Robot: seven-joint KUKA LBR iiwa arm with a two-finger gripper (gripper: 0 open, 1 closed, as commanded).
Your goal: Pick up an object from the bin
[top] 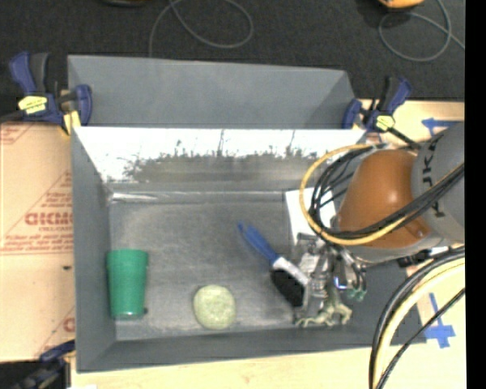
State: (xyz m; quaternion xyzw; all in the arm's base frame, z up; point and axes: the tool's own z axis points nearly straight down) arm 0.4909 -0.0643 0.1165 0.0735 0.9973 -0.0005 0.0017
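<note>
Camera view, and here is your scene: dark ground (pixel 251 47) all round, thin cables (pixel 215 14) looping across it at the top. In the middle sits the grey bin (pixel 211 96), its back wall streaked pale.

Now inside it. At the near left you have a green cup (pixel 127 282), close to the left wall. Right of it, well apart, lies a pale round ball (pixel 214 306) near the front wall.

Further right, a blue-handled tool (pixel 255 243) slants down toward the near right corner, ending in a black head (pixel 287 286).

The arm's orange cover (pixel 381 201) (ringed with black cables) hangs over the right wall. Below it your gripper (pixel 322 298) is down in the near right corner, just beside that black head. Spread or pressed together? I cannot tell from here, nor whether it touches the tool.
</note>
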